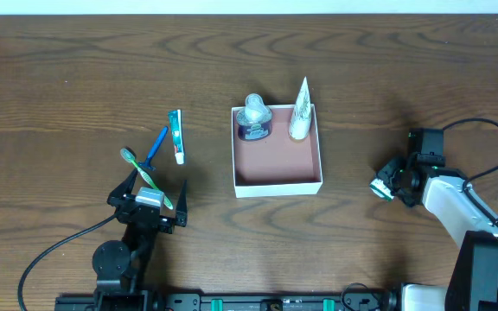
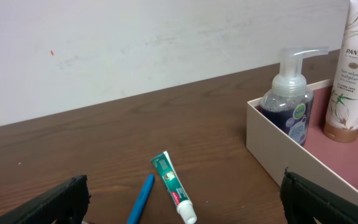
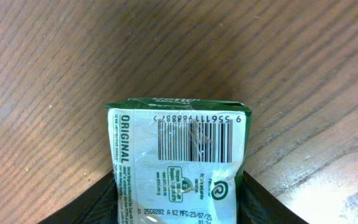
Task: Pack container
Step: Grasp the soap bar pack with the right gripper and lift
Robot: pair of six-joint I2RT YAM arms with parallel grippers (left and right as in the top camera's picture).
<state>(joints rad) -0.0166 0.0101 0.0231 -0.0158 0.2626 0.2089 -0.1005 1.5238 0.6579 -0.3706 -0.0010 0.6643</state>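
The container [image 1: 277, 186], a square white-walled box with a reddish-brown floor, sits mid-table. A pump soap bottle [image 1: 254, 119] and a white Pantene bottle [image 1: 299, 112] stand upright in its far side. A toothpaste tube [image 1: 176, 136], a blue razor [image 1: 156, 147] and a green toothbrush [image 1: 142, 169] lie left of it. My left gripper [image 1: 152, 200] is open and empty, just in front of them. My right gripper [image 1: 386, 187] is shut on a green and white soap packet [image 3: 179, 155], right of the container and above the table.
In the left wrist view, the toothpaste tube [image 2: 174, 186] and blue razor [image 2: 140, 200] lie between my fingers, with the container wall [image 2: 278, 155], pump bottle [image 2: 288, 102] and Pantene bottle [image 2: 353, 68] to the right. Bare wood surrounds the box.
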